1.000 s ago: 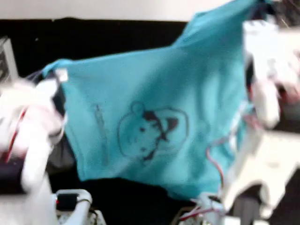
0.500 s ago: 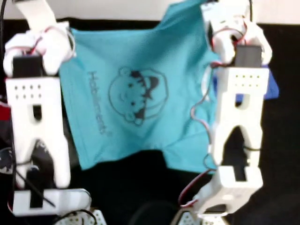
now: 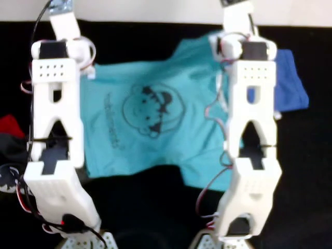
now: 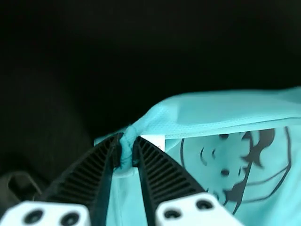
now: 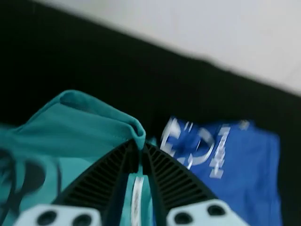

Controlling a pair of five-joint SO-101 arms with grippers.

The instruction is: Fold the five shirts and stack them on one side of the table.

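The left gripper [image 4: 126, 153] was clamped on a thin pinch of the teal shirt [image 3: 155, 129]. The right gripper [image 5: 136, 157] was nipping its other far corner. The shirt lay spread between the arms.

Risk: uneven pulling could slip either hold or drag the blue shirt [image 5: 225, 160] just beside it.

The table [image 3: 145, 207] offered open room near the arm bases, and its far edge lay close.

This looks like a robot lab or test room. A left white plastic robot arm [image 3: 54, 75] and a right white plastic robot arm [image 3: 257, 72] stand side by side at a bench with a black cloth cover [image 3: 140, 207]. Thin red and white wires [image 3: 207, 111] loop along the arms. A teal cloth shirt with a drawn face [image 3: 150, 119] and a blue cloth shirt [image 3: 290, 88] lie on the bench. A plain pale strip [image 3: 145, 10] runs behind it.
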